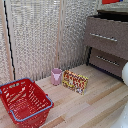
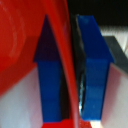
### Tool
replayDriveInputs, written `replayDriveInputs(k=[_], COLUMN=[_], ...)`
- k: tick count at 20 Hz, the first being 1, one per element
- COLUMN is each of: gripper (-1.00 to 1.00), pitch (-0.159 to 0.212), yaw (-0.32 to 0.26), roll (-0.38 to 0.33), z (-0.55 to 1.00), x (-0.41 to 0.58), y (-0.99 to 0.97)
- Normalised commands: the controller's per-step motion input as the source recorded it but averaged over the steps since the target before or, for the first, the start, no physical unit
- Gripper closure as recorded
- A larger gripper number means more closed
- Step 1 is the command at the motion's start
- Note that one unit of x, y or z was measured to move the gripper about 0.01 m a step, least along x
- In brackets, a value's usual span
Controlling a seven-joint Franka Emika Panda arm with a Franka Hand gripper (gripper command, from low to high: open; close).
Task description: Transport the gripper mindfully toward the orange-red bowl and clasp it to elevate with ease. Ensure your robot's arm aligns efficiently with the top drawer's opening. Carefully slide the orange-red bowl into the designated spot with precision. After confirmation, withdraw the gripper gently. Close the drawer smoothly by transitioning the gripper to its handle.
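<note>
The gripper (image 2: 70, 70) was clenched on the orange-red bowl (image 2: 22, 45) by its thin rim; above the top drawer (image 1: 106, 31), that narrow pinch might have slipped.

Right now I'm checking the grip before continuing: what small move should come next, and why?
Probably lower the orange-red bowl gently toward the top drawer. In the wrist view, the blue fingers pinch its rim, so the gripper seems to hold it; the drawer front stands pulled out.
</note>
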Motion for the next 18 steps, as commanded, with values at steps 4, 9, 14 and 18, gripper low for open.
replayDriveInputs(k=[4, 9, 14, 18], gripper=[1.0, -1.0, -1.0, -1.0], pitch=[0.016, 0.012, 0.0, 0.0], yaw=[-0.023, -0.009, -0.009, 0.005], roll=[0.0, 0.0, 0.0, -0.008], z=[-0.06, -0.01, 0.0, -0.02], x=[0.0, 0.016, 0.0, 0.019], y=[-0.07, 0.0, 0.02, 0.11])
